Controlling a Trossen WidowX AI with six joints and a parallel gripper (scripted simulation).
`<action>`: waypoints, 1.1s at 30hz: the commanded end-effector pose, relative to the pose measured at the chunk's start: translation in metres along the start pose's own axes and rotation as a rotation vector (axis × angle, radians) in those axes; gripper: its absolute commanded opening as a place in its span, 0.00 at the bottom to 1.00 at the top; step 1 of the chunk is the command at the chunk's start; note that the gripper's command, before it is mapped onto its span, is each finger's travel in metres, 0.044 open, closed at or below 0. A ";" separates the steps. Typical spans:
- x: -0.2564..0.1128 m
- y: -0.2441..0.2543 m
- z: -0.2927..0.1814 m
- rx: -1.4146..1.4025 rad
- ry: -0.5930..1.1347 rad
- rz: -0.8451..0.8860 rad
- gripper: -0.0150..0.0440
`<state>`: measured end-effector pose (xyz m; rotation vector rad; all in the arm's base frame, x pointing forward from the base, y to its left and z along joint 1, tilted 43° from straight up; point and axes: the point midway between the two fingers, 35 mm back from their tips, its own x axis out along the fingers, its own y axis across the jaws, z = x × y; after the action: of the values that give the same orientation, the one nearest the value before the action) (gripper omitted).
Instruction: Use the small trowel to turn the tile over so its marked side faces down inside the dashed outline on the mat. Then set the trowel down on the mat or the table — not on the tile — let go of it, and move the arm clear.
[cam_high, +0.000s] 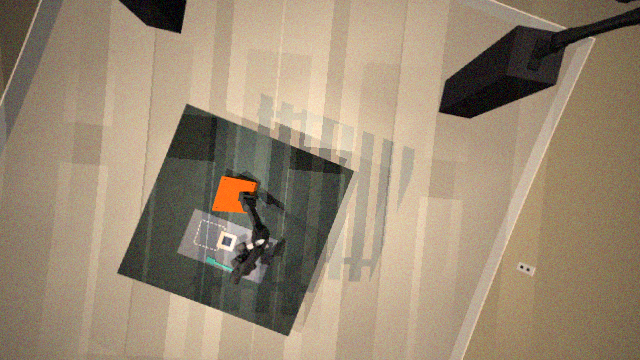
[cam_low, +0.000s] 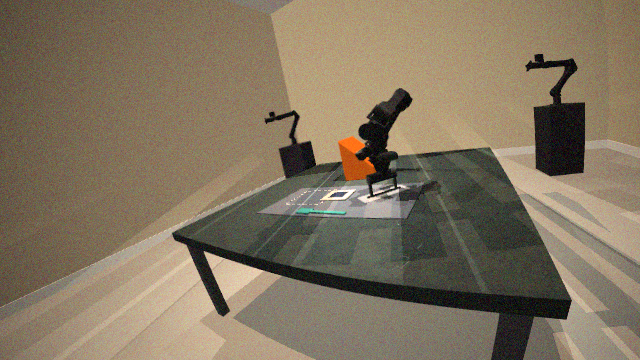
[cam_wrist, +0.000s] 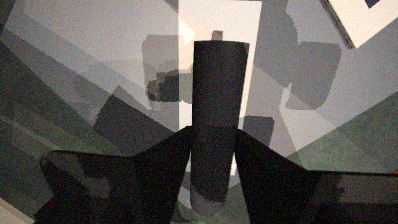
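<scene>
My gripper (cam_low: 384, 171) (cam_wrist: 212, 132) is shut on the trowel's dark, round handle over the right part of the grey mat (cam_high: 187, 245) (cam_low: 280, 209). The trowel (cam_high: 259, 242) (cam_low: 367, 198) (cam_wrist: 220, 85) has a flat white blade below the handle, at or close to the mat; any gap is too small to tell. The tile (cam_high: 226, 241) (cam_low: 341, 194) (cam_wrist: 355, 31) lies flat, cream with a dark blue square facing up. It is at the trowel side of the dashed outline (cam_high: 194, 244) (cam_low: 305, 204) and seems to overlap that side.
A flat teal tool (cam_high: 220, 264) (cam_low: 320, 212) lies along the mat's edge. An orange block (cam_high: 227, 195) (cam_low: 352, 160) with a sloping face stands behind the mat, near the arm's base. The dark table (cam_high: 165, 200) (cam_low: 450, 260) surrounds the mat. Two arms on black pedestals stand beyond the table.
</scene>
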<state>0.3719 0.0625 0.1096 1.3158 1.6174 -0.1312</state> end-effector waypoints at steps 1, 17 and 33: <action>0.002 0.000 -0.001 -0.131 0.004 -0.002 0.47; 0.002 0.000 -0.001 -0.597 0.005 -0.001 0.47; 0.002 0.000 -0.001 -1.057 0.005 0.000 0.47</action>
<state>0.3721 0.0626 0.1096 0.5658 1.3804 0.5801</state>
